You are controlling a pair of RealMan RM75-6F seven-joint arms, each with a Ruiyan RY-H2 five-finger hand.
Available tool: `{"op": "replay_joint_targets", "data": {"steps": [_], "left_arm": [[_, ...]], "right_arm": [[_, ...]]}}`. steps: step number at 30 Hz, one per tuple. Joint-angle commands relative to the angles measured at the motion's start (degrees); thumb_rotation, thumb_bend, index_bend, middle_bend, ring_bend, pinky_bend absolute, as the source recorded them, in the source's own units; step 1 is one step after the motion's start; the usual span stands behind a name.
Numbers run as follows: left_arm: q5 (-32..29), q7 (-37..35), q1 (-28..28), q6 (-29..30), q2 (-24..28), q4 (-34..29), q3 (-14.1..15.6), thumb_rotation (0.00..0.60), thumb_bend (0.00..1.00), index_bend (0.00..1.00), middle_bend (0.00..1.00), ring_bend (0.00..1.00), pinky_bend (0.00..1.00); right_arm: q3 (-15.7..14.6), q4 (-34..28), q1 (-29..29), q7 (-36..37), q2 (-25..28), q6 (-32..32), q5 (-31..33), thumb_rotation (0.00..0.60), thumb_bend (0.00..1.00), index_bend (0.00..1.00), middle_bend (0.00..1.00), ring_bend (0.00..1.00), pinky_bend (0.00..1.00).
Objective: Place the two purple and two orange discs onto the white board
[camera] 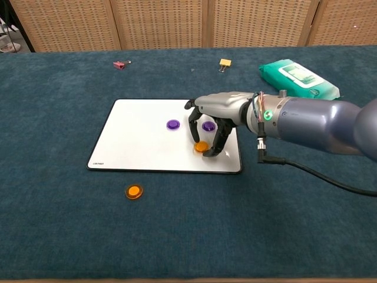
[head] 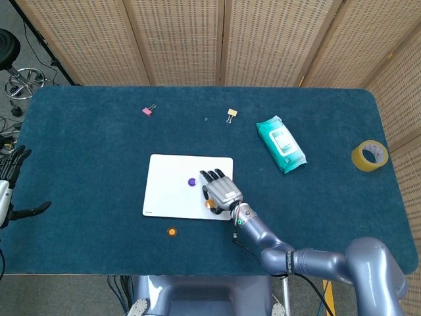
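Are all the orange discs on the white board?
No, one orange disc lies on the blue table, in front of the white board.

Small dark print on the white board's (camera: 118, 141) corner seems illegible.
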Motion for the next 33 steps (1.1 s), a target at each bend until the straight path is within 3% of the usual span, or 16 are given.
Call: {"op": "replay_joint_targets", "data": {"steps": [1,7,16,24,29,33], "left_arm": [[0.0,-0.1,0.0,0.0,0.0,0.0,0.0,0.600,0.10,0.00,0.00,0.00,0.00],[-0.1,-0.2,0.0,0.0,0.1,-0.1,-0.1,0.600,0.10,0.00,0.00,0.00,0.00],[-0.1,-0.8,0.1,-0.1,0.3,0.0,-0.2,0.600,0.10,0.00,0.00,0.00,0.00],[0.0,-0.9,0.0,-0.1,0.3,0.1,-0.2,0.600,0.10,0.00,0.00,0.00,0.00],[0.3,-0.6,-0.2,-0.7,0.1,0.0,0.0,0.600,0.10,0.00,0.00,0.00,0.00],[1.7,0.2,-1.0,-2.2,-0.2,0.0,0.9,0.600,0.10,0.00,0.00,0.00,0.00]], "right_arm": [[-0.1,0.0,0.1,0.1,0.0,0.1,0.2,0.600,0.36,0.50,0.00,0.00,0.00],[-0.3,0.2,0.4,0.3,-0.3,0.1,0.5,0.600,0.36,0.48,0.00,0.00,0.00],[-0.5,0.5,0.8,1.0,-0.7,0.4,0.6,0.600,0.36,0.37,0.00,0.00,0.00],[-0.3,-2.1,0.1,2.2,0.9,2.1,-1.4,0.600,0.36,0.35,0.00,0.00,0.00],[-0.2,-8.0,-1.5,2.6,5.1,5.8,-5.1,0.600,0.32,0.34,0.00,0.00,0.00],[-1.7,-18.7,-6.8,4.6,15.6,13.0,-13.1,0.600,0.18,0.31,0.00,0.00,0.00]]}}
